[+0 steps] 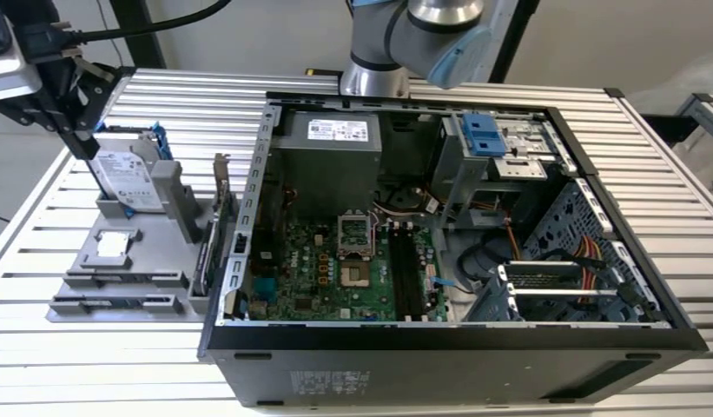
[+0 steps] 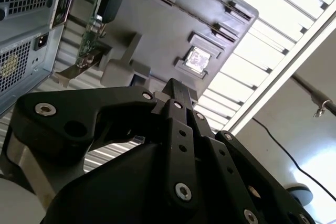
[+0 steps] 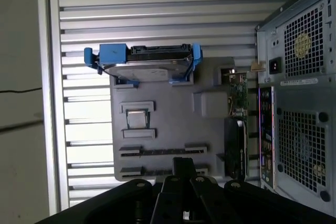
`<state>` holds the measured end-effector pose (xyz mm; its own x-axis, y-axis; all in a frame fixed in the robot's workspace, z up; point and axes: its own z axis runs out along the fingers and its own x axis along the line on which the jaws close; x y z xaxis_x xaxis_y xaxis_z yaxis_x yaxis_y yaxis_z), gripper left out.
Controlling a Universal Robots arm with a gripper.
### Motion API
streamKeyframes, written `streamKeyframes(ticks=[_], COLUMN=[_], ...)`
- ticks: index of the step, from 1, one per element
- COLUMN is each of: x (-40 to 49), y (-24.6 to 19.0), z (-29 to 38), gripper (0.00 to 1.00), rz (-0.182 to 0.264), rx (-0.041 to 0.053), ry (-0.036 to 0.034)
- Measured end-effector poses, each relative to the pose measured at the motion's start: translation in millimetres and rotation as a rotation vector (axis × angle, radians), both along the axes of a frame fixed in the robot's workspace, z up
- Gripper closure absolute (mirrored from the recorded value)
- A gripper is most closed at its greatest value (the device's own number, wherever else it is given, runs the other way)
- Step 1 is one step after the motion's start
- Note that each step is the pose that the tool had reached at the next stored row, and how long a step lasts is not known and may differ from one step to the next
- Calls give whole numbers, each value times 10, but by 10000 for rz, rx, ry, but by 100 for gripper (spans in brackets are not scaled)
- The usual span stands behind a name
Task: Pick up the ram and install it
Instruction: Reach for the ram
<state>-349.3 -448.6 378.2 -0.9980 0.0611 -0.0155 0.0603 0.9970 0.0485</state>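
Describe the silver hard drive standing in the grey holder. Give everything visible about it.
The hard drive is a flat silver box, metal by its look, with a white label on its broad face. A blue plastic bracket wraps its ends. It stands on its long edge, roughly upright, at the end of the grey holder farthest from the exterior camera. The holder sits on the slatted table, to the exterior view's left of the open computer case. The drive touches the bracket and the holder.

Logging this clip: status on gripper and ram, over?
Gripper above the gray tray, clear of it. Ram on edge in a tray slot, not picked up. Hard drive at tray's other end, not in the way.
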Motion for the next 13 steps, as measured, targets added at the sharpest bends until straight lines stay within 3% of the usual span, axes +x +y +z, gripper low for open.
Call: streamKeyframes(ticks=[4, 13], x=[0, 0], y=[-43, -185], z=[0, -4], gripper=[100, 100], rz=[0, 0], rx=[0, 0], ry=[2, 2])
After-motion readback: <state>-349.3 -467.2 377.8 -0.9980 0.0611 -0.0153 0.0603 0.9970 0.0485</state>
